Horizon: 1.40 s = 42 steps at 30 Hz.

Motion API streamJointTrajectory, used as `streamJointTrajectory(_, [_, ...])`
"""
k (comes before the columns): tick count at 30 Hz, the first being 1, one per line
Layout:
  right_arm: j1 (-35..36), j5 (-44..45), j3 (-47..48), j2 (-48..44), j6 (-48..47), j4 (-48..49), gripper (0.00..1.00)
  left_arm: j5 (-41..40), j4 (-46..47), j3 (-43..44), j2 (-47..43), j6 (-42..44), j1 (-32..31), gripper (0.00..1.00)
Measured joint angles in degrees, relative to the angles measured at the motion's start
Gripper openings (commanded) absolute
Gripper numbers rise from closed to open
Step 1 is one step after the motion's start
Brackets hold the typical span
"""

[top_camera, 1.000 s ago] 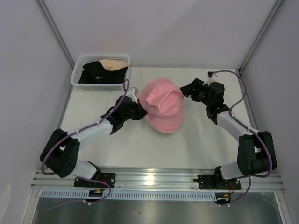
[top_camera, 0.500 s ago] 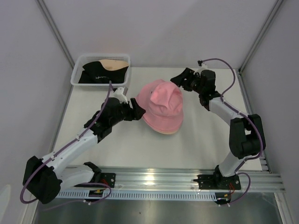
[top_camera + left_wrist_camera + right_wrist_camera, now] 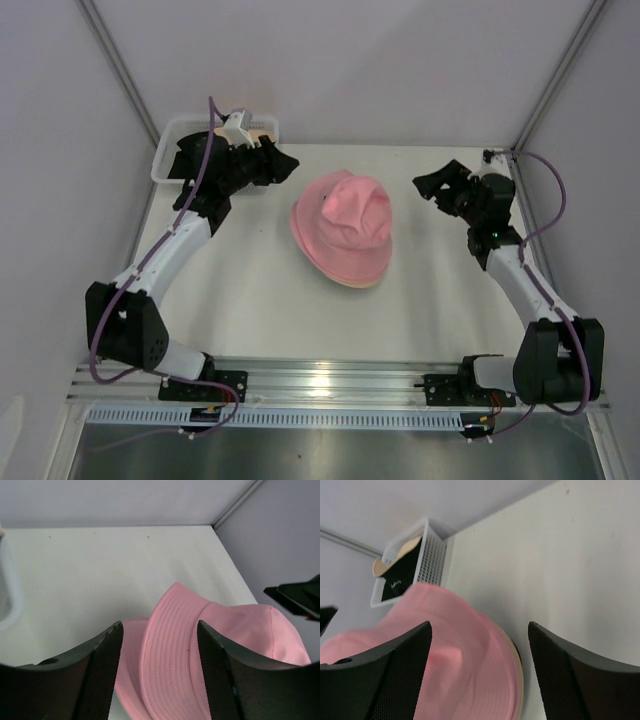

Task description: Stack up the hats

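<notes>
Left tool (image 3: 282,166) withdrew to basket (image 3: 163,166); two hats (image 3: 345,225) stacked.

A white plastic mesh basket (image 3: 162,168) sits in the far left corner of the pale bench (image 3: 270,300).

The hat stack (image 3: 342,228) lies centred on the table (image 3: 250,300), basket (image 3: 161,168) behind it leftward

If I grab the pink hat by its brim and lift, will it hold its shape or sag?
Likely sags: the pink hat has a dented crown and wavy brim, so it looks like soft fabric. Probably light, and unlikely to roll. It sits on a cream hat, which may drag along if pushed.
</notes>
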Motion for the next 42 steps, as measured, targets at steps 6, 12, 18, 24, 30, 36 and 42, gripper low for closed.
streamJointTrajectory(6, [3.9,0.8,-16.2,-6.3,8.3,5.7,0.79,7.6,1.9,3.0,12.6,-4.1,1.2,0.55])
streamJointTrajectory(12, [7.8,2.6,-20.5,-6.1,12.0,7.7,0.79,13.2,4.1,2.1,18.0,-8.4,1.2,0.55])
streamJointTrajectory(18, [9.1,4.2,-22.4,-4.6,14.7,13.2,0.79,17.9,10.4,-1.7,18.0,-11.3,1.3,0.51])
streamJointTrajectory(24, [9.3,4.5,-24.6,-2.7,17.2,16.1,0.79,20.3,14.7,-4.7,17.9,-14.5,1.3,0.09])
streamJointTrajectory(30, [9.4,4.8,-24.7,-2.5,18.1,17.7,0.79,19.7,19.2,-8.9,16.4,-16.9,1.4,0.01])
streamJointTrajectory(36, [10.0,5.1,-26.3,-2.5,20.5,20.3,0.79,14.6,24.8,-17.4,13.0,-20.9,0.7,0.01])
streamJointTrajectory(42, [10.2,6.1,-27.5,-2.4,20.9,21.2,0.76,6.1,28.9,-27.5,6.4,-22.3,-3.3,0.01])
